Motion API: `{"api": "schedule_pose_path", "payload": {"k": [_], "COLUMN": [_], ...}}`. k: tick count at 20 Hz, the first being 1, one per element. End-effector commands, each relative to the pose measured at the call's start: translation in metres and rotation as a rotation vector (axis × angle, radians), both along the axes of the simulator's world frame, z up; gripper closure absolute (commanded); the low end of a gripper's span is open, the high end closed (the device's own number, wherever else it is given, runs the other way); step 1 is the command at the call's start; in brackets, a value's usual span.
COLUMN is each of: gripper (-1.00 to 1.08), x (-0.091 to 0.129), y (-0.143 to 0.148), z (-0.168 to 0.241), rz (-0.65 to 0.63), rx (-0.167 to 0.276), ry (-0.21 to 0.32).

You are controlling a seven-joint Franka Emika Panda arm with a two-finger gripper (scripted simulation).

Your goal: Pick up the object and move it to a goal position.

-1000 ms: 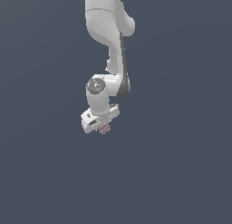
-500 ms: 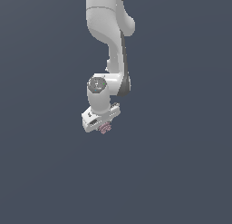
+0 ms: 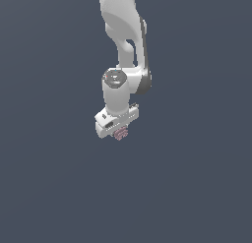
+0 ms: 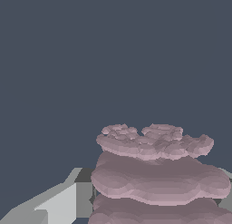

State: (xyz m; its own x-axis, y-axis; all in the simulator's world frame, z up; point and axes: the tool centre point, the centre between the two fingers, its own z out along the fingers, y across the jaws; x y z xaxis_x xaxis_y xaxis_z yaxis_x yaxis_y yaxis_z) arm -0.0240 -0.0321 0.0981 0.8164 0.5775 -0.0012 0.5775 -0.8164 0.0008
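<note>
From my station, the Panda arm (image 3: 125, 50) hangs down the middle of the exterior view over a plain slate-grey field, wrist pointing down. The object (image 3: 120, 134), a dusty-pink lump in stacked, ridged layers, sits directly under the white gripper (image 3: 119, 133) head, poking out just below it. The wrist view shows those layers (image 4: 156, 173) in its lower middle and right, one grey finger (image 4: 61, 202) showing beside them; the other is mostly hidden behind the lump. I read the fingers as clamped on the object, since it rides right at the hand with no surface visible touching it, though actual pad contact is not clear. My judgement: the pick is done and the carry is under way. What is left is reaching the goal, and no goal marker shows in either view, so I cannot say how near it is. No containers anywhere in sight.
</note>
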Motion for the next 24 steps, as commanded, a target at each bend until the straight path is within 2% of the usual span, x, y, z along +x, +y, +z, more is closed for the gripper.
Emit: {"api": "schedule_pose_path", "payload": {"k": [1,24], "gripper": [1.08,1.08], "x": [0.000,0.008], "y": [0.015,0.175], "z": [0.022,0.257], "rz": [0.001,0.002], "rx": [0.000,0.000], "ry": [-0.001,0.000]}}
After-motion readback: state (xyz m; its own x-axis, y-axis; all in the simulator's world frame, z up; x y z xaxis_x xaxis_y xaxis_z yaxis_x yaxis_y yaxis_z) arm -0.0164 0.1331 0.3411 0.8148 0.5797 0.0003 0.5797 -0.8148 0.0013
